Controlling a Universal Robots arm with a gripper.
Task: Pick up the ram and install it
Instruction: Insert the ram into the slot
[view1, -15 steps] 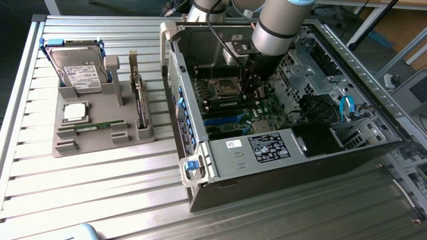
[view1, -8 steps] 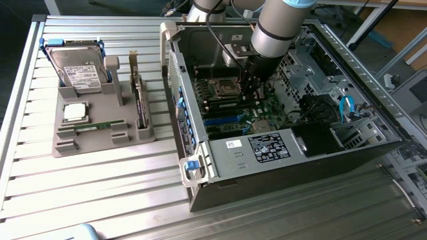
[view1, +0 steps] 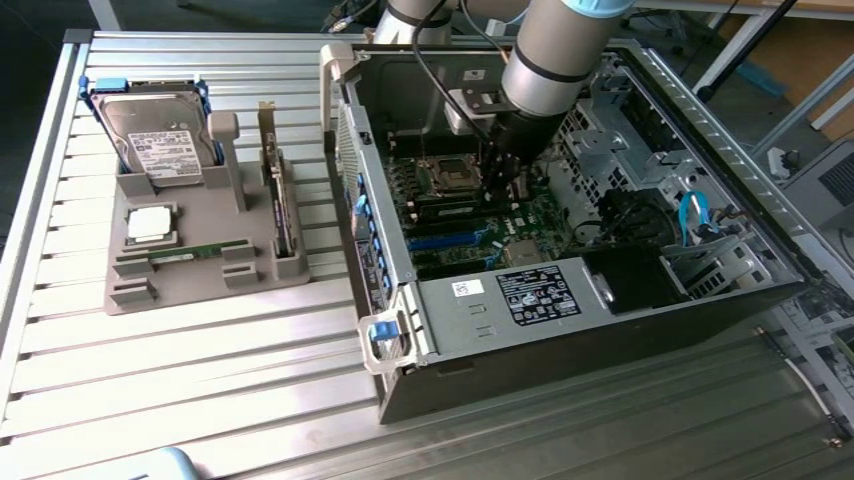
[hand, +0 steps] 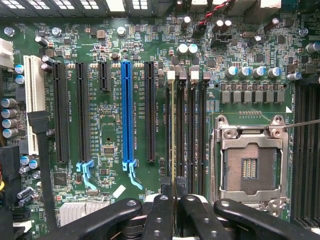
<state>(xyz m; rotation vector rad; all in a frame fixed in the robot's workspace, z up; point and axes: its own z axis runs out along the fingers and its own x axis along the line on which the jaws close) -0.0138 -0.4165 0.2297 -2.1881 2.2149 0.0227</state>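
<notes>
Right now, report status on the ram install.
Gripper shut on the ram, inside the computer case. Ram edge-on at the memory slots beside the CPU socket; seated or not, cannot tell. No obstruction seen there.

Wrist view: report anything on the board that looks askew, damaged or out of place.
Nothing looks damaged or askew. The ram, seen edge-on and gripped in the tool, runs straight, parallel to the neighbouring memory slots. The one oddity is the CPU socket, which is empty with its contacts bare.
</notes>
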